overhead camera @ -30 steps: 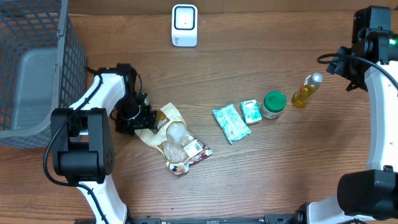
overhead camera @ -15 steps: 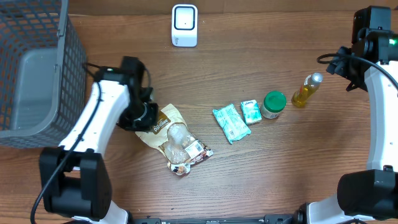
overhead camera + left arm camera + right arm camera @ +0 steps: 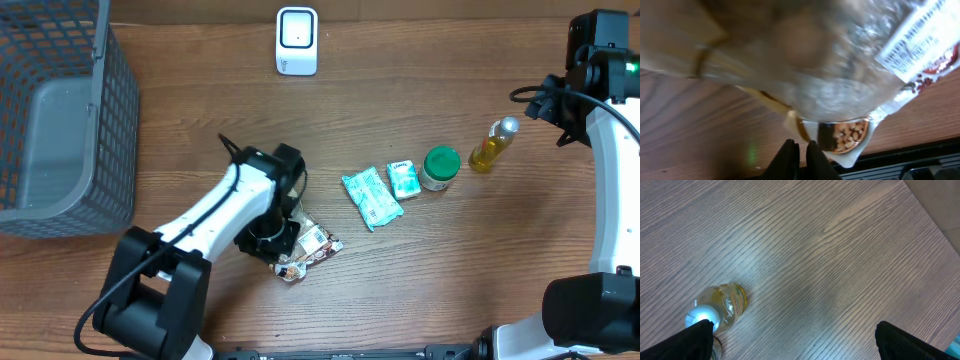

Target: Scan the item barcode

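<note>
The item, a clear-and-tan snack bag [image 3: 308, 243], lies left of the table's middle, mostly hidden under my left gripper [image 3: 268, 238]. In the left wrist view the bag [image 3: 840, 65] fills the upper frame, blurred and very close. A white printed label [image 3: 920, 35] shows on it, but I cannot make out bars. My left gripper [image 3: 801, 146] has its fingers pressed together, and a thin tan edge of the bag runs down to them. The white scanner [image 3: 297, 40] stands at the back. My right gripper [image 3: 797, 340] hangs wide open and empty beside an oil bottle [image 3: 722, 304].
A grey mesh basket [image 3: 110, 120] stands at the far left. Right of the bag lie two teal packets [image 3: 371, 198] [image 3: 404, 178], then a green-lidded jar [image 3: 440, 166] and the oil bottle [image 3: 493, 145]. The table's front edge [image 3: 900, 155] is close below the bag.
My left gripper closed at the bag's upper left edge, then swung right and toward the front, over the bag. The right arm has not moved.
</note>
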